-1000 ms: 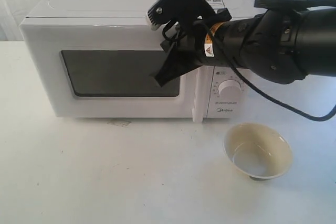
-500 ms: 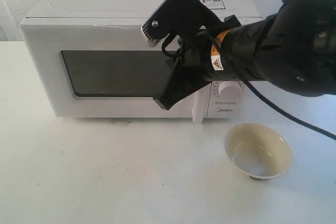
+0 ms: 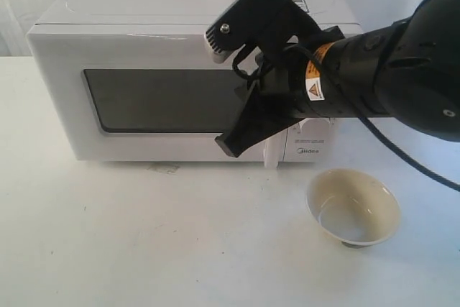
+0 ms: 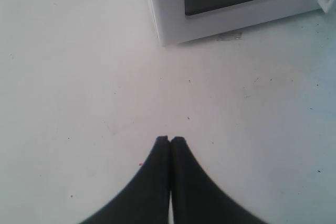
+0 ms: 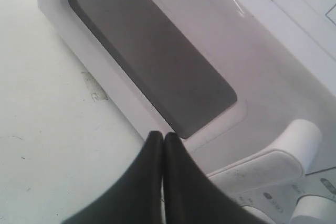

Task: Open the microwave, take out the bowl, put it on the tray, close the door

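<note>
- Nearest the exterior camera, on the white table [image 3: 144,249]: the bowl [image 3: 352,206] stands upright, with a cream wall and a paler inner bottom. Nothing is in it. It sits in front of the microwave's knob panel, apart from it.
- Left gripper [image 4: 169,140]: black fingertips are pressed together with nothing between them. It hangs over bare table. The microwave's lower front corner lies beyond it, well apart.
- Right gripper [image 3: 230,145]: jaws are clenched and hold nothing; the right wrist view shows both fingers flush. The tips point down and to the left in front of the door's lower right corner, just beside the handle [image 5: 262,166]. Cannot tell whether they touch the door.
- Right arm crosses in front of the knob panel and hides most of it.
- Door [image 3: 72,106]: sits flush with the case, closed. Its dark window [image 3: 158,98] shows nothing of the inside.
- Microwave [image 3: 108,41]: white and boxy, at the back of the table.
</note>
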Motion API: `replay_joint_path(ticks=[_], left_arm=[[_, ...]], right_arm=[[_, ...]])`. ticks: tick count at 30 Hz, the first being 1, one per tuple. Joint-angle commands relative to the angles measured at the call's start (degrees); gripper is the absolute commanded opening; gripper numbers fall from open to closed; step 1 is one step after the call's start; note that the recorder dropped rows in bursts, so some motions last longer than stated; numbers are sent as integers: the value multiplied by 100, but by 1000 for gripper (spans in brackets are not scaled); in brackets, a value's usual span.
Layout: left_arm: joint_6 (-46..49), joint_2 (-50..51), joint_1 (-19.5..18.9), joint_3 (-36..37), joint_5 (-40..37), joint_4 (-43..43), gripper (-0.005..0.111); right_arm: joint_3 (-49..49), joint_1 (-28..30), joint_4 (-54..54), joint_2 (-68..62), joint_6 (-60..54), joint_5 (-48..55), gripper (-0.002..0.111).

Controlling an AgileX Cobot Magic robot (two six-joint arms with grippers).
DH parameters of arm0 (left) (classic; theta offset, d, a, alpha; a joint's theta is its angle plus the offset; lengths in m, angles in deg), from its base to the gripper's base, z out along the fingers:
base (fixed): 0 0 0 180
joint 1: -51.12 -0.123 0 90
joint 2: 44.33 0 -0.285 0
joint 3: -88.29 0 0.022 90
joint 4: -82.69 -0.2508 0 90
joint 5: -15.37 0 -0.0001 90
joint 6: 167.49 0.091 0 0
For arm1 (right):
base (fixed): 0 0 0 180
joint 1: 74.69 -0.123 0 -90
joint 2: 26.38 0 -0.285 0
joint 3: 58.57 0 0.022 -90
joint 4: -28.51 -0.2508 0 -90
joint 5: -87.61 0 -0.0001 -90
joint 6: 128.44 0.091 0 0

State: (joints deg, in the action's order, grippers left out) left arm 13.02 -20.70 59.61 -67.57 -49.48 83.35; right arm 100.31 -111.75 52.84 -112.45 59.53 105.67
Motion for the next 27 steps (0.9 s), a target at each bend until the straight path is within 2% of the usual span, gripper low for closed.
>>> replay_joint_path(ticks=[1,9,15,22,27], left_arm=[[-51,-48,18,32,-320,38,0],[-51,-48,18,32,-320,38,0],[-51,-48,18,32,-320,38,0],[-51,-48,18,32,-320,38,0],[-51,-48,18,32,-320,38,0]], right_arm=[[-28,-15,-6,139,-21,155,0],[-38,-15,-6,1101,-21,298,0],[-127,-15,-95,2529,644,1210,0],[-994,7,-127,4514,748,1229,0],[-1775,331,-328,5720,997,1097,0]])
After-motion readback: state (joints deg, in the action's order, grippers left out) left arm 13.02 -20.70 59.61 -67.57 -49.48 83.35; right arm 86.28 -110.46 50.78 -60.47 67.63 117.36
